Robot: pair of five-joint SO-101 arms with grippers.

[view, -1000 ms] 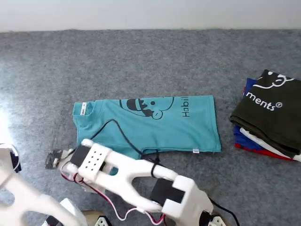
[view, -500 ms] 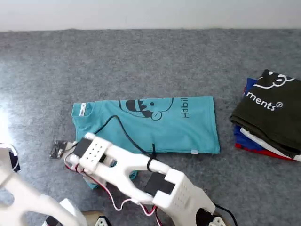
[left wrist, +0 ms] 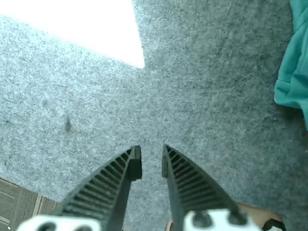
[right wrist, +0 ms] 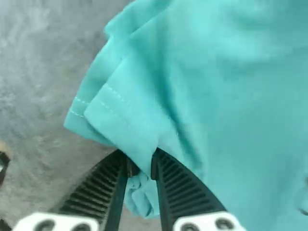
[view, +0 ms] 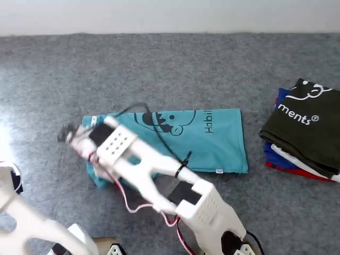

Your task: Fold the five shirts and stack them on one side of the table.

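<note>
The right hand (right wrist: pixel 139 161) is clamped on a fold of the teal shirt (view: pixel 212 141), probably its sleeve. The shirt lies in the middle of the grey worktop (view: pixel 159 69). The left hand (left wrist: pixel 150 156) hovers above the worktop, its fingers slightly apart. The stack of folded shirts (view: pixel 305 127) sits at one side.

Your teal shirt (view: pixel 212 143), centre of table (view: pixel 170 69): dark lettering (view: pixel 209 121) running sideways, cut off at folded edge. Your dark shirt (view: pixel 311 138) atop stack (view: pixel 277 154), table's right edge: white lettering (view: pixel 296 113), partly shown. White neck label (view: pixel 93 122): print too small to read.
</note>
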